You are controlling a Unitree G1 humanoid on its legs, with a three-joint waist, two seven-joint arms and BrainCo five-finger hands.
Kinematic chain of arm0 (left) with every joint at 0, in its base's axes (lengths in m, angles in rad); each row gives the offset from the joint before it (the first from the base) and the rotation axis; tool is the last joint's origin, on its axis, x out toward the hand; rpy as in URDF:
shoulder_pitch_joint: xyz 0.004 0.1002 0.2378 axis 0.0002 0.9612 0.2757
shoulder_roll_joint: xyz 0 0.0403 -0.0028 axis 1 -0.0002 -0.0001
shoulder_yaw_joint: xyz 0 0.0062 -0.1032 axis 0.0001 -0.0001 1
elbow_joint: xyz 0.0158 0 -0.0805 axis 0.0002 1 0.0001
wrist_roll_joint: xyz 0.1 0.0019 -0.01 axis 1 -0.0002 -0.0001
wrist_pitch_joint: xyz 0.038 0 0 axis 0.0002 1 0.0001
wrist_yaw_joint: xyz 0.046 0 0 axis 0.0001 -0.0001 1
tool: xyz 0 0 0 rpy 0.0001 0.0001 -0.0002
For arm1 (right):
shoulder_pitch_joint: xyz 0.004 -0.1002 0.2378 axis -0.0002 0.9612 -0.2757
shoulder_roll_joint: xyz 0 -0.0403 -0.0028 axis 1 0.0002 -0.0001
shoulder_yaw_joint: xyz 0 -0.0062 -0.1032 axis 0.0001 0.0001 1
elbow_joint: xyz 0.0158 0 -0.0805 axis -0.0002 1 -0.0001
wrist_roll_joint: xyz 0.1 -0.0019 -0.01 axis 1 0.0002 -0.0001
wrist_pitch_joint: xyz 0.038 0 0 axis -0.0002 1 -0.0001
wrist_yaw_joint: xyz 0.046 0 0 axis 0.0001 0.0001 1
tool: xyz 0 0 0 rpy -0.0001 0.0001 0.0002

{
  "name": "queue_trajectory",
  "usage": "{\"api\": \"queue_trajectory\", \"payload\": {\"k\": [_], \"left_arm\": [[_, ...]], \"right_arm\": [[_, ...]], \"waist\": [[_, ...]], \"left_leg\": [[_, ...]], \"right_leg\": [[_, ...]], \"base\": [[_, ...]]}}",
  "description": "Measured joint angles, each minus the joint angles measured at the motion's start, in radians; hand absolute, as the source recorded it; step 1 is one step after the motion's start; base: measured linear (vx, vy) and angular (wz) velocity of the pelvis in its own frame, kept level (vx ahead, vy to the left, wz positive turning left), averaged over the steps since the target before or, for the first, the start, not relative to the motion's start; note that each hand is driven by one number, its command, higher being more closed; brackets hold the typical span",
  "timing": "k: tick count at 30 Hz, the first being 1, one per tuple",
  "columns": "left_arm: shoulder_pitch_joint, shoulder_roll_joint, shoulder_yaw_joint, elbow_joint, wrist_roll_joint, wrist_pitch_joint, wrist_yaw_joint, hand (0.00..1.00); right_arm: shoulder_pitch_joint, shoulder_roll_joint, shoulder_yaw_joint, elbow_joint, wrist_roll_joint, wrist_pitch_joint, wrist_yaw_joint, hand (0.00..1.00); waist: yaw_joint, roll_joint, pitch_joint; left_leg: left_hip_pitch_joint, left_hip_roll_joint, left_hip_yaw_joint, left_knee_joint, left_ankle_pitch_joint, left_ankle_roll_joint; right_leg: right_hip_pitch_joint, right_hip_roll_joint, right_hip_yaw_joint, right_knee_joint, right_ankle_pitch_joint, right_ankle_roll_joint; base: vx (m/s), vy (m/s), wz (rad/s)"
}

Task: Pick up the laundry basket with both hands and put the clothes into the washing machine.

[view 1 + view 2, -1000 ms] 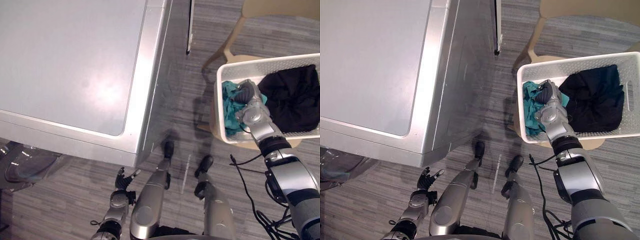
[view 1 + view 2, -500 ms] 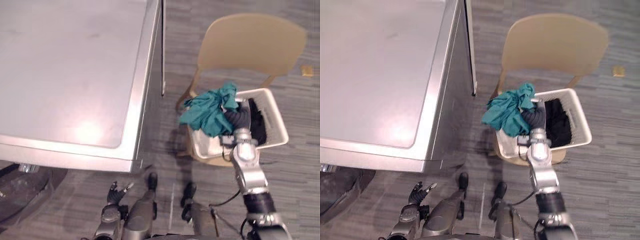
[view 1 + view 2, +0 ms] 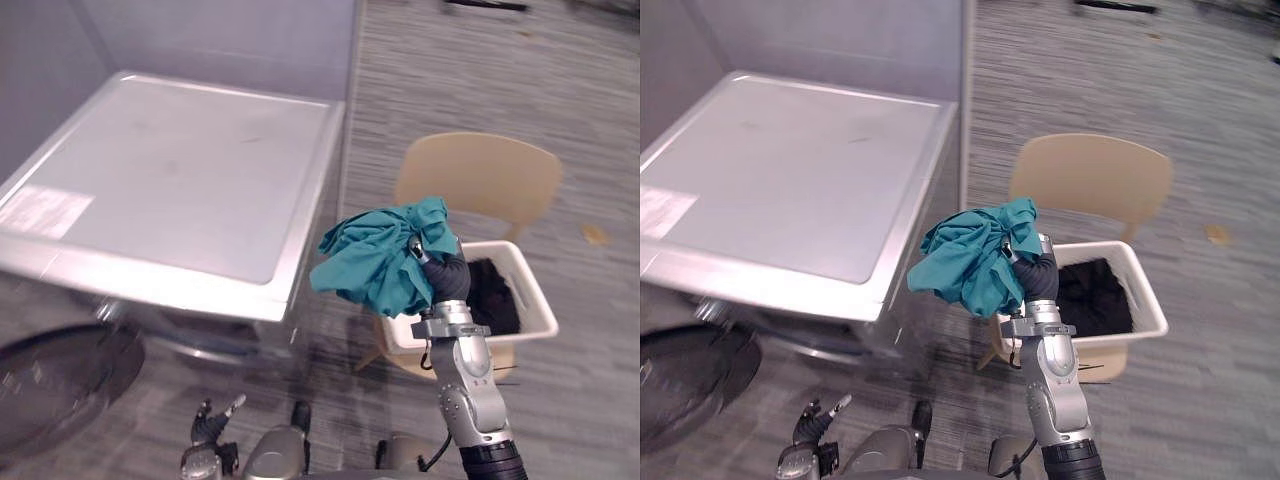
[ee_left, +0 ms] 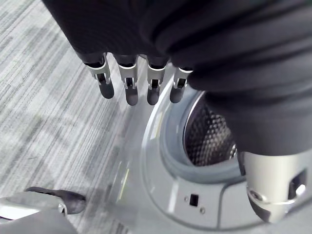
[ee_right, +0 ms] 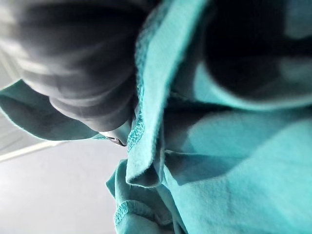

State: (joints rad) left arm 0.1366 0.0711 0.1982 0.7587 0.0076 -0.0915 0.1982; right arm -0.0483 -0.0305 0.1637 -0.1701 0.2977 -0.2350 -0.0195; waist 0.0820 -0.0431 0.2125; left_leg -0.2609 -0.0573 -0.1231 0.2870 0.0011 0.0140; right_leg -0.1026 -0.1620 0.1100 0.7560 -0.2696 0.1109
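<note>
Left eye view: right hand [image 3: 447, 277] is raised at frame centre, fingers curled tight round a bunched teal garment [image 3: 375, 262] held clear above the white laundry basket [image 3: 535, 310]. The basket sits on the seat of a tan chair [image 3: 480, 180], centre right, and neither hand grips it. Black clothes [image 3: 497, 295] lie inside it. Left hand [image 4: 126, 90] hangs low at the bottom edge, fingers straight and spread, holding nothing. Its wrist view looks at the open drum [image 4: 209, 131], with no cloth visible inside. Judgement: early stage. One item is lifted, nothing loaded, and the black clothes are yet to go. The washing machine [image 3: 180, 180] fills the upper left, its door [image 3: 50, 375] swung open at lower left. The machine's front corner stands between garment and drum, and the open door may crowd the approach.
</note>
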Motion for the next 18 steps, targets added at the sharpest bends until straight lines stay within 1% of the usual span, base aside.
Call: {"api": "queue_trajectory", "payload": {"k": [1, 2, 3, 4, 5, 6, 7, 8, 9, 10, 11, 12, 13, 14, 15, 16, 17, 18], "left_arm": [[0.000, -0.006, 0.001, -0.010, -0.003, -0.002, 0.002, 0.00], [0.003, -0.027, -0.001, -0.038, -0.007, -0.005, 0.004, 0.00], [0.009, -0.051, -0.021, -0.067, -0.017, -0.008, 0.005, 0.00], [0.016, -0.059, -0.048, -0.094, -0.024, -0.010, 0.005, 0.00], [0.016, -0.064, -0.081, -0.110, -0.033, -0.010, 0.000, 0.00], [0.013, -0.072, -0.138, -0.121, -0.035, -0.010, -0.005, 0.00], [0.011, -0.073, -0.169, -0.132, -0.035, -0.010, -0.008, 0.00], [0.013, -0.074, -0.181, -0.141, -0.034, -0.010, -0.014, 0.00], [0.024, -0.072, -0.196, -0.183, -0.031, -0.010, -0.025, 0.00], [0.037, -0.071, -0.198, -0.241, -0.018, -0.012, -0.025, 0.00], [0.046, -0.068, -0.198, -0.272, -0.010, -0.015, -0.025, 0.00], [0.049, -0.062, -0.198, -0.324, 0.001, -0.018, -0.026, 0.00], [0.056, -0.058, -0.199, -0.372, 0.004, -0.032, -0.030, 0.00], [0.060, -0.057, -0.202, -0.400, 0.004, -0.036, -0.035, 0.00], [0.062, -0.057, -0.222, -0.453, 0.004, -0.045, -0.045, 0.00], [0.061, -0.057, -0.240, -0.478, 0.004, -0.051, -0.046, 0.00], [0.060, -0.059, -0.285, -0.516, 0.004, -0.067, -0.052, 0.00], [0.041, -0.058, -0.326, -0.553, 0.005, -0.077, -0.066, 0.00]], "right_arm": [[-0.015, 0.000, 0.013, 0.003, -0.013, 0.000, -0.002, 1.00], [-0.046, -0.007, 0.032, 0.011, -0.035, 0.000, -0.004, 1.00], [-0.067, -0.027, 0.041, 0.013, -0.044, 0.000, -0.005, 1.00], [-0.078, -0.043, 0.041, 0.016, -0.047, -0.004, -0.008, 1.00], [-0.087, -0.059, 0.036, 0.035, -0.059, -0.011, -0.018, 1.00], [-0.089, -0.086, 0.019, 0.072, -0.078, -0.011, -0.027, 1.00], [-0.088, -0.097, 0.000, 0.109, -0.089, -0.006, -0.031, 1.00], [-0.086, -0.106, -0.015, 0.124, -0.096, 0.001, -0.030, 1.00], [-0.078, -0.114, -0.041, 0.134, -0.106, 0.008, -0.029, 1.00], [-0.077, -0.120, -0.069, 0.134, -0.112, 0.008, -0.028, 1.00], [-0.076, -0.124, -0.077, 0.134, -0.113, 0.008, -0.026, 1.00], [-0.066, -0.135, -0.087, 0.134, -0.113, 0.009, -0.024, 1.00], [-0.053, -0.142, -0.085, 0.133, -0.114, 0.011, -0.018, 1.00], [-0.045, -0.142, -0.085, 0.133, -0.115, 0.011, -0.014, 1.00], [-0.026, -0.141, -0.088, 0.133, -0.114, 0.011, -0.004, 1.00], [-0.018, -0.140, -0.088, 0.132, -0.113, 0.012, 0.004, 1.00], [-0.002, -0.141, -0.090, 0.123, -0.110, 0.012, 0.022, 1.00], [-0.002, -0.134, -0.090, 0.119, -0.110, 0.013, 0.033, 1.00]], "waist": [[0.014, 0.003, 0.002], [0.023, 0.016, 0.007], [0.027, 0.041, 0.005], [0.032, 0.057, 0.003], [0.036, 0.070, 0.012], [0.029, 0.100, 0.030], [0.018, 0.098, 0.036], [0.010, 0.089, 0.041], [0.005, 0.081, 0.037], [-0.008, 0.075, 0.036], [-0.013, 0.074, 0.034], [-0.013, 0.080, 0.032], [-0.013, 0.089, 0.029], [-0.014, 0.094, 0.026], [-0.016, 0.106, 0.018], [-0.017, 0.113, 0.012], [-0.022, 0.138, -0.006], [-0.022, 0.154, -0.021]], "left_leg": [[-0.025, 0.000, -0.005, 0.020, 0.002, -0.007], [-0.071, 0.008, -0.029, 0.051, 0.014, -0.025], [-0.107, 0.028, -0.068, 0.034, 0.040, -0.058], [-0.128, 0.049, -0.088, -0.012, 0.070, -0.060], [-0.129, 0.073, -0.092, -0.077, 0.081, -0.047], [-0.102, 0.113, -0.078, -0.176, 0.063, -0.040], [-0.089, 0.127, -0.032, -0.222, 0.037, -0.030], [-0.089, 0.122, 0.004, -0.216, 0.046, -0.031], [-0.095, 0.104, 0.053, -0.177, 0.047, -0.030], [-0.099, 0.084, 0.089, -0.101, 0.045, -0.030], [-0.093, 0.078, 0.108, -0.057, 0.040, -0.033], [-0.068, 0.079, 0.130, 0.018, 0.039, -0.033], [-0.002, 0.092, 0.137, 0.051, 0.013, -0.055], [0.039, 0.101, 0.144, 0.042, -0.021, -0.056], [0.120, 0.115, 0.159, -0.009, -0.062, -0.060], [0.158, 0.122, 0.159, -0.055, -0.066, -0.067], [0.210, 0.134, 0.151, -0.175, -0.061, -0.072], [0.223, 0.144, 0.150, -0.233, -0.063, -0.075]], "right_leg": [[0.014, 0.009, 0.022, -0.031, -0.022, -0.004], [0.055, 0.031, 0.005, -0.130, -0.097, -0.023], [0.067, 0.050, -0.060, -0.214, -0.140, -0.049], [0.062, 0.074, -0.103, -0.253, -0.159, -0.067], [0.061, 0.091, -0.132, -0.291, -0.174, -0.072], [0.063, 0.113, -0.183, -0.315, -0.141, -0.104], [0.059, 0.109, -0.227, -0.330, -0.119, -0.123], [0.057, 0.097, -0.252, -0.336, -0.111, -0.129], [0.034, 0.070, -0.300, -0.347, -0.087, -0.150], [0.010, 0.049, -0.332, -0.370, -0.054, -0.157], [0.003, 0.041, -0.347, -0.388, -0.031, -0.155], [-0.010, 0.035, -0.363, -0.423, 0.008, -0.155], [-0.014, 0.035, -0.381, -0.454, 0.037, -0.156], [-0.015, 0.035, -0.391, -0.462, 0.046, -0.155], [-0.015, 0.035, -0.414, -0.471, 0.056, -0.150], [-0.015, 0.036, -0.425, -0.472, 0.058, -0.146], [-0.021, 0.041, -0.459, -0.470, 0.061, -0.135], [-0.039, 0.039, -0.484, -0.457, 0.065, -0.123]], "base": [[-0.30, -0.233, 0.52], [-0.40, -0.264, 0.45], [-0.44, -0.281, 0.60], [-0.48, -0.294, 0.64], [-0.52, -0.311, 0.89], [-0.61, -0.337, 1.11], [-0.50, -0.268, 1.17], [-0.45, -0.226, 1.15], [-0.40, -0.199, 1.16], [-0.35, -0.166, 1.05], [-0.29, -0.101, 0.81], [-0.24, -0.037, 0.58], [-0.23, -0.008, 0.53], [-0.19, 0.040, 0.54], [-0.12, 0.056, 0.50], [-0.12, 0.087, 0.73], [-0.12, 0.164, 0.73], [-0.11, 0.176, 0.69]]}}
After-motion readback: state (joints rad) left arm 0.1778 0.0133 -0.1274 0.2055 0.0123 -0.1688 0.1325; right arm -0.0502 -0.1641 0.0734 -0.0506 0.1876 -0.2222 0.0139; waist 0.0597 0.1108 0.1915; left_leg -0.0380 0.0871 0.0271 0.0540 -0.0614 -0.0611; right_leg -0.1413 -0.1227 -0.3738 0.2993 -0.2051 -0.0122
